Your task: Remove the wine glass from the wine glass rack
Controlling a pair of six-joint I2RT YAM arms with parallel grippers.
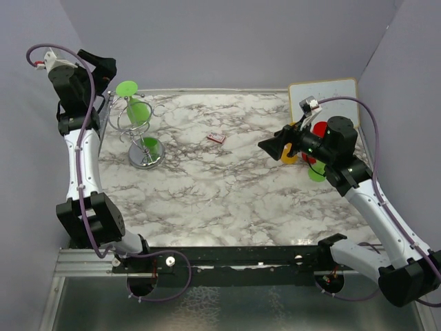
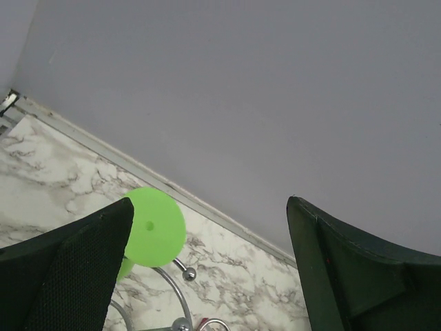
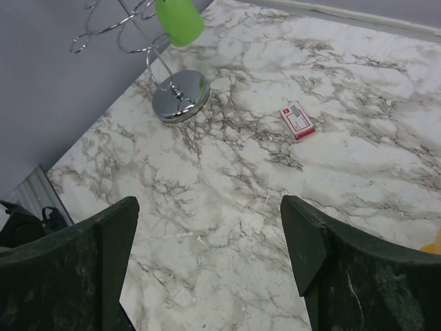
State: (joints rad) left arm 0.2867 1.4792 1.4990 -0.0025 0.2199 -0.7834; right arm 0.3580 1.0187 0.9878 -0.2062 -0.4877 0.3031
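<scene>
Wine glass (image 1: 138, 110), bright green, apparently plastic: probably light, stiff, slick. Right hand (image 3: 207, 207) open, empty above marble-patterned bench (image 1: 227, 193). Left hand (image 2: 210, 227) open, empty, near glass hanging inverted on thin silver wire rack (image 1: 146, 157); suggest gripping bowl.

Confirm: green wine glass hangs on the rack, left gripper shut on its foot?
No. The left gripper is open, jaws wide beside the foot of the green wine glass, per the left wrist view. It does hang on the wine glass rack.
</scene>
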